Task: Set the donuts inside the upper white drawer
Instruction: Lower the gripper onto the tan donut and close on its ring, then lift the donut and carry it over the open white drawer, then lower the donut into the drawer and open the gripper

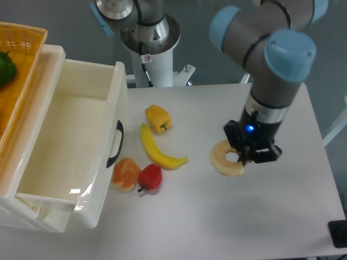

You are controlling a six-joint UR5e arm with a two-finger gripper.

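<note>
Above the right half of the table (pixel 217 216), the donut (pixel 226 158) is held in the air by the gripper, a pale ring with its hole showing, well apart from the drawer (pixel 65 146). The gripper (pixel 246 154) is hanging over its right edge, one finger seeming to reach into or beside the hole, the other outside the rim; the jaws are clamping the ring, though the black body is hiding the tips.

The step in hand, as I judge it, is the carry: the donut is already lifted clear. The rest of the move is calling for a long carry leftward over the fruit to the drawer, which is standing pulled out and open-topped, its black handle (pixel 115 143) facing the table.

Between donut and drawer, a banana (pixel 159 150) is lying on a slant, a yellow pepper (pixel 158 117) just above it, a red pepper (pixel 150 177) touching an orange pastry-like piece (pixel 126 174) near the drawer front. An orange basket (pixel 16 81) is resting along the drawer unit's top left, something green (pixel 5 66) inside it. The surface is matte white; behind it the arm's base (pixel 150 40) is standing against a grey wall.
</note>
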